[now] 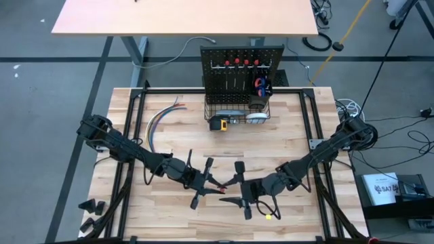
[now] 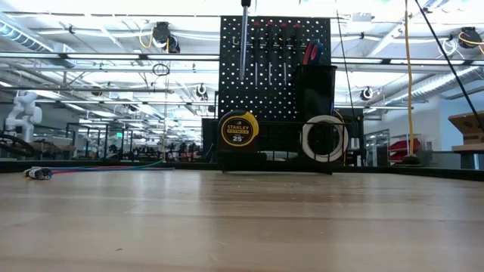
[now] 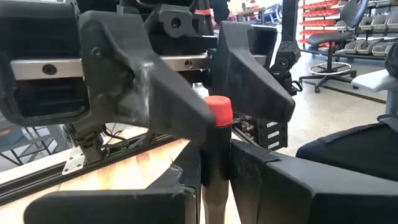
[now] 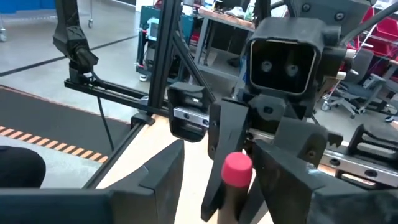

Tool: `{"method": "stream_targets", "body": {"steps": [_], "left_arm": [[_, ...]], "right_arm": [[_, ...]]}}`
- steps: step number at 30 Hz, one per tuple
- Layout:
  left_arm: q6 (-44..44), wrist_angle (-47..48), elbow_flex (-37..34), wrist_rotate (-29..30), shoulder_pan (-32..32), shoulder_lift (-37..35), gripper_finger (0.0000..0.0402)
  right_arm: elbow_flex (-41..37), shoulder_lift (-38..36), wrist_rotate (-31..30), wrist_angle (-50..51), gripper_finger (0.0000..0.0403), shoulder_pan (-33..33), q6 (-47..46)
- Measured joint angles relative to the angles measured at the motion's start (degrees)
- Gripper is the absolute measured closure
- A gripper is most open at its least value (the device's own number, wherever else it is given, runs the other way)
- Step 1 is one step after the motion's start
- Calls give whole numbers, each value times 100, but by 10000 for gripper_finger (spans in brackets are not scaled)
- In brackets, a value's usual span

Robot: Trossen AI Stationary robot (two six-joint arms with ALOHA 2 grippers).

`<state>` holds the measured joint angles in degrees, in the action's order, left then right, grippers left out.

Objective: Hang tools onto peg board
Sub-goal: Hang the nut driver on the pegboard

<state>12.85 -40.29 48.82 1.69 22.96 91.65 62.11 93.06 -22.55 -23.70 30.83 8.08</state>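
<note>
A red-capped, black-handled screwdriver (image 3: 216, 149) is passing between both arms above the table's near middle. The left gripper (image 3: 214, 121) is clenching its handle; the right gripper (image 4: 239, 155) is closing around it. Next: one gripper letting go. Four screwdrivers (image 1: 237, 62) are hanging on the upright black perforated peg board (image 1: 274, 54), beside one yellow tape measure (image 1: 218, 123).

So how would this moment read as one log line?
left gripper: shut on red-capped black-handled screwdriver | right gripper: around same screwdriver | black perforated peg board: behind
</note>
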Motion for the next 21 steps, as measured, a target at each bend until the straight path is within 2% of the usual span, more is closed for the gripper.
{"method": "stream_targets", "body": {"steps": [5, 12, 14, 18, 21], "left_arm": [[-5, 4, 0, -7, 0, -1, 352], [-15, 20, 0, -254, -2, -1, 349], [-50, 23, 0, -202, -1, -1, 328], [-330, 26, 0, 266, 9, -1, 273], [-348, 184, 0, 393, 9, -12, 254]], "right_arm": [[0, 0, -4, 0, 260, -7, 4], [6, 0, -6, 185, 360, -24, -105], [11, 0, -20, 247, 362, -24, -136], [11, -4, -193, 248, 362, -24, -170], [7, -2, -212, 284, 362, -17, -197]]}}
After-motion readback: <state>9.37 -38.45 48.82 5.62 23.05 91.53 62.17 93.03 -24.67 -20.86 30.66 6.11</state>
